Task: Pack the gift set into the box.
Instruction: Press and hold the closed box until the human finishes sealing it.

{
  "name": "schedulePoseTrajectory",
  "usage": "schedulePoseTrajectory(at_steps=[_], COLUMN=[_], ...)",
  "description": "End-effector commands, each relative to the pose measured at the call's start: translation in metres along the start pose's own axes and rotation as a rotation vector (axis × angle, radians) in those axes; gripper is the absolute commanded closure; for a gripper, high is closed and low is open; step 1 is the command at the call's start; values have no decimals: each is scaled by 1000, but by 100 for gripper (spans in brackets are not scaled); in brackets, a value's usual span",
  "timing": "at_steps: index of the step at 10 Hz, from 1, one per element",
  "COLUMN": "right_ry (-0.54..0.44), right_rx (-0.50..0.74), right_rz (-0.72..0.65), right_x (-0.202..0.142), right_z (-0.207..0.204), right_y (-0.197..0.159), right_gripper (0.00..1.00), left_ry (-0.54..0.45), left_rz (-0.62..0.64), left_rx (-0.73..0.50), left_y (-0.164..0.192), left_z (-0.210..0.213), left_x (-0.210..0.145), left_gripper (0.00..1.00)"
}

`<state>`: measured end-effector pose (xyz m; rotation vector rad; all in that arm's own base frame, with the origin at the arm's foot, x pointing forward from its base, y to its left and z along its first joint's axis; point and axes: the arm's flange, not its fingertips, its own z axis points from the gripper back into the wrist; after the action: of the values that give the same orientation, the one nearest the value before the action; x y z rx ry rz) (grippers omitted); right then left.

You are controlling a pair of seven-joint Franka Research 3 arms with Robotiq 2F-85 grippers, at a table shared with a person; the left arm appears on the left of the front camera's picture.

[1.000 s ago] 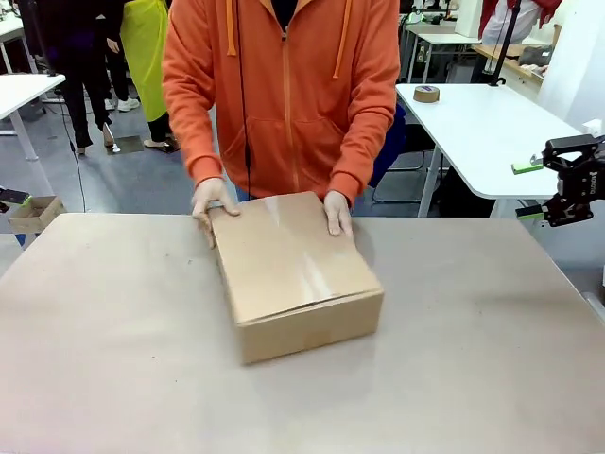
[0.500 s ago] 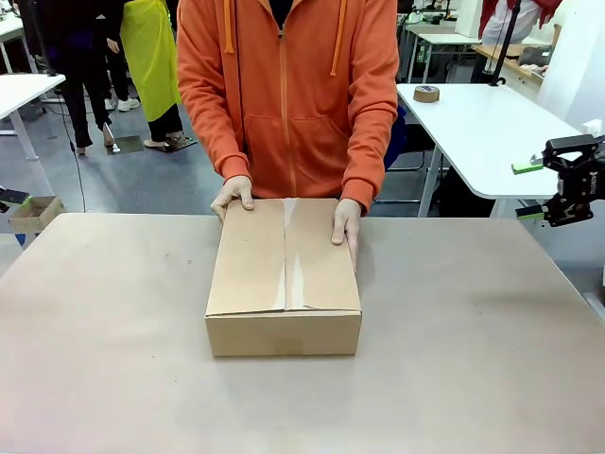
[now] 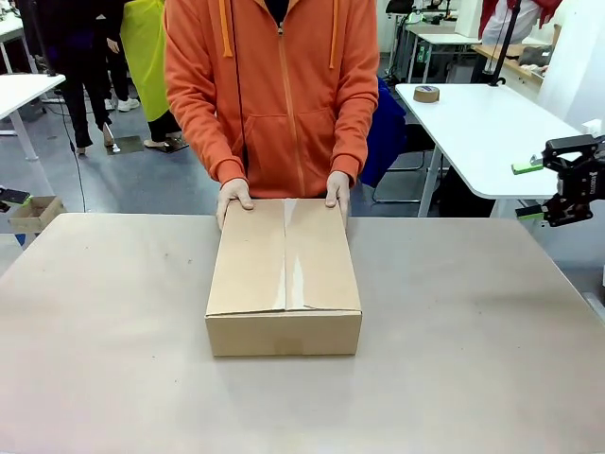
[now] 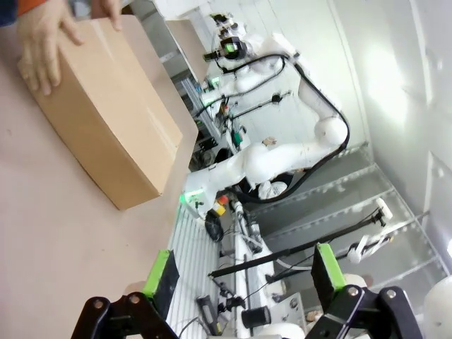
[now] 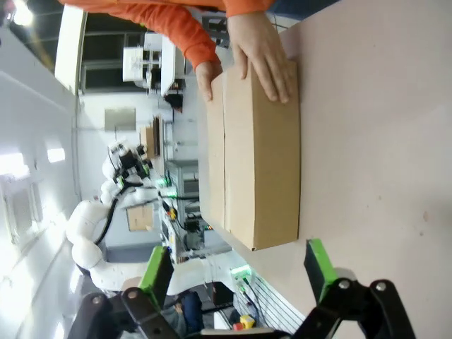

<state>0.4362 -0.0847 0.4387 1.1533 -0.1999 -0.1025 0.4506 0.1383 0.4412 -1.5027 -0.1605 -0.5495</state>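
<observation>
The brown cardboard box point(image 3: 284, 274) stands in the middle of the table with its top flaps folded shut and a strip of clear tape along the seam. A person in an orange hoodie rests both hands point(image 3: 234, 197) on its far edge. The gift set is hidden. My right gripper point(image 3: 535, 191) hangs open at the far right, well off the box. In the right wrist view the box point(image 5: 258, 152) lies beyond my open right gripper point(image 5: 236, 272). The left wrist view has the box point(image 4: 106, 113) at upper left, far from my open left gripper point(image 4: 244, 279).
A small open carton point(image 3: 33, 213) sits on the floor at far left. A white table point(image 3: 482, 123) with a tape roll point(image 3: 426, 94) stands at back right. Bare tabletop point(image 3: 113, 359) surrounds the box on all sides.
The person has turned the box from a skewed angle to square with the table, then slid both hands to its far edge. Neither gripper has moved.
</observation>
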Motion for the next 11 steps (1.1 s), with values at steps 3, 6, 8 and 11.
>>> schedulePoseTrajectory(at_steps=[3,6,8,11], right_ry=[216,203,166,229], right_rx=[8,63,122,18], right_rz=[755,1165,1242,1181], right_x=[2,-28,-41,-32], right_z=[-152,-219,-215,-225], right_y=[60,65,67,80], right_gripper=[0,0,0,0], left_ry=[249,118,108,117], left_rz=[-505,-880,-865,-869], left_rx=[-106,-31,-53,-26], left_y=[28,54,48,61], left_z=[-111,-157,-161,-161], left_x=[43,39,44,47], left_gripper=[0,0,0,0])
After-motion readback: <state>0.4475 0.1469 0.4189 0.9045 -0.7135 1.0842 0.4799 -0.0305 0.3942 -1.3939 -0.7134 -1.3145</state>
